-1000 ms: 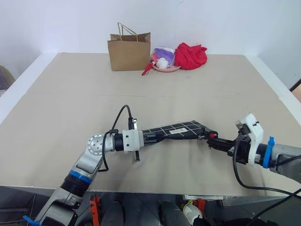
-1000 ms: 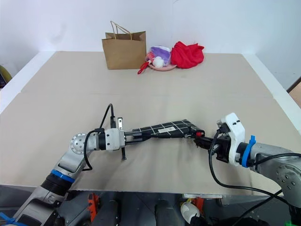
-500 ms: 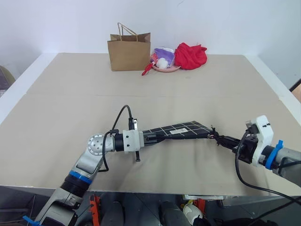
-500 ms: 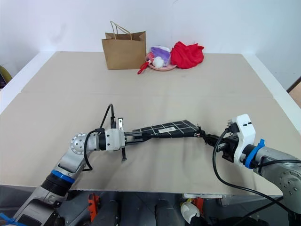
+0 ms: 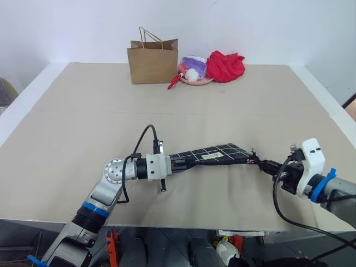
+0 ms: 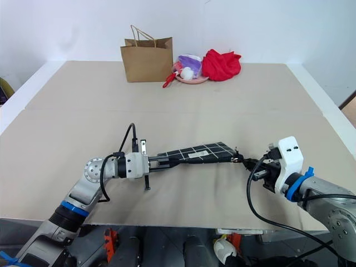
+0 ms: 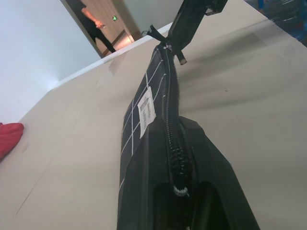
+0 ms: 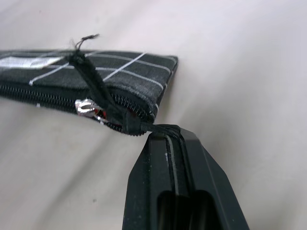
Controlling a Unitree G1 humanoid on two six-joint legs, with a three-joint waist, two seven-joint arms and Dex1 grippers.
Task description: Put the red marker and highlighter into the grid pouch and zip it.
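Grid pouch (image 5: 214,155) held off the table (image 5: 78,122), stretched level between the two arms, long axis running straight from one gripper to the other. Zipper teeth meshed along the whole upper edge, slider (image 8: 86,107) sitting hard against the end nearest the right gripper (image 8: 165,139). Pull cord (image 8: 103,103) leading from that slider straight into the right gripper, pinched between fingers set narrow, nearly together. Far end of the pouch clamped in the left gripper (image 5: 177,163), jaws tight on the fabric. Marker and highlighter nowhere outside the pouch; a speck of red just behind the slider, probably the marker's cap. Judged: zipping all but complete, nothing left to travel along the axis. Next call likely a release of the cord, outward from the slider end and away from the left gripper. Brown paper bag (image 5: 153,60) and red cloth (image 5: 226,65) well beyond the pouch, at the table's far edge.
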